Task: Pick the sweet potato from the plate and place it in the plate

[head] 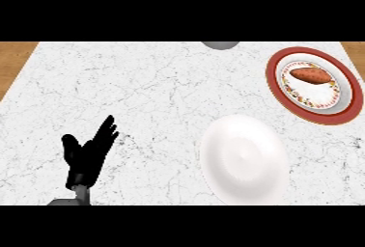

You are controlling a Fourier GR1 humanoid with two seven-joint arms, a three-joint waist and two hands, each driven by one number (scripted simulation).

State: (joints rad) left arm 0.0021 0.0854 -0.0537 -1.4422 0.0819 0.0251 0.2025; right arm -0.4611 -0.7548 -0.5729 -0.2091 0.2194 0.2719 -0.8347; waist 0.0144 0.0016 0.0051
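- Sweet potato [311, 75]: lies on its side at the centre of the red-rimmed patterned plate [343, 114], at the far right of the marble counter [143, 87]. Nothing touches it.
- Plain white plate [245, 158]: stands nearer the robot, to the left of the red-rimmed plate and apart from it. Nothing is visible on it.
- Left hand [89, 157]: shows at the lower left, fingers straight and spread, pointing up, holding nothing. It is resting, well apart from both plates.
- Right hand: does not appear in the head view; the state of its fingers cannot be reported.
- Grey object [220, 44]: only a rounded edge shows at the far edge of the counter; its identity cannot be determined.
- Stage: the task sentence names a plate both as source and as target. A potato on the patterned plate fits either a pick yet to come or a completed placement; the view does not settle which.
- Risk, if the potato is to be lifted: its tapered, rounded body may roll or slip between closing fingers.
- Risk: the plate's raised rim may be struck by fingers approaching low, shifting the plate on the smooth counter.
- Risk: a carry toward the white plate passes over both rims; a low path may clip one.
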